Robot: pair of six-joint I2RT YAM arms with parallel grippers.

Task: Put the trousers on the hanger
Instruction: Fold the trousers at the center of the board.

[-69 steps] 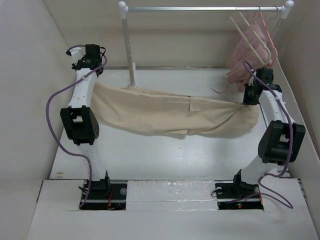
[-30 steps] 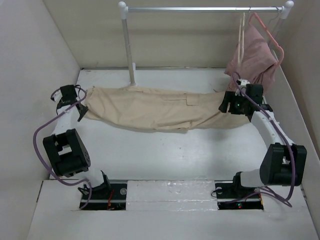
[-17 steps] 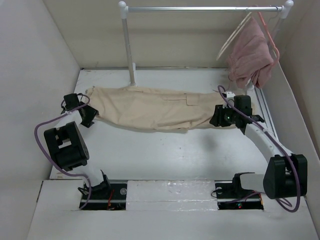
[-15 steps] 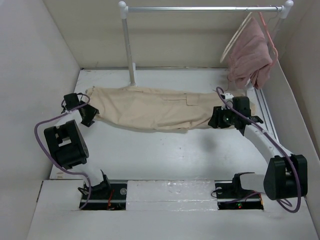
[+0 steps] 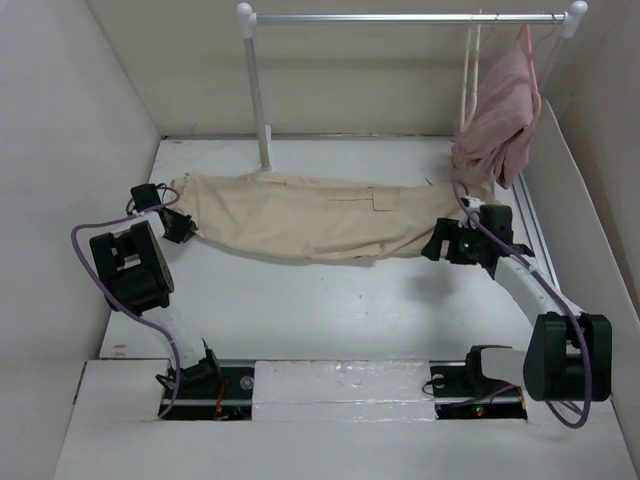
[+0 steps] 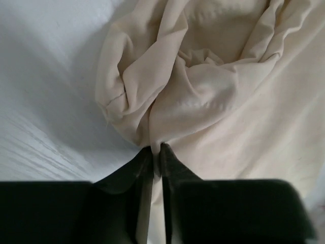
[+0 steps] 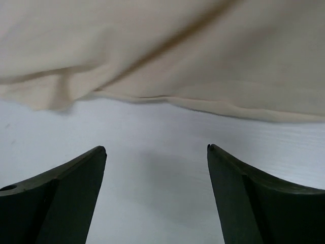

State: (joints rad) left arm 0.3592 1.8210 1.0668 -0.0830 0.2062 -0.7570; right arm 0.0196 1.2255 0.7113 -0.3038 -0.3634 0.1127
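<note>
The beige trousers (image 5: 320, 218) lie stretched flat across the table, left to right. At their left end my left gripper (image 5: 183, 228) is shut on a bunched fold; in the left wrist view the cloth (image 6: 213, 91) is pinched between the closed jaws of that gripper (image 6: 156, 147). My right gripper (image 5: 437, 246) stands open beside the trousers' right end; in the right wrist view it (image 7: 156, 148) is over bare table with the trousers' edge (image 7: 162, 61) just ahead. The cream hanger (image 5: 467, 75) hangs edge-on from the rail at the back right.
A metal rail (image 5: 400, 17) on a white post (image 5: 257, 90) spans the back. A dusty-pink garment (image 5: 500, 110) hangs from it beside the cream hanger. White walls close in on the left, back and right of the table (image 5: 330, 310).
The trousers, held up between both arms earlier, now lie on the table. My right gripper has let go and moved left. The hanger and pink garment have swung on the rail.
</note>
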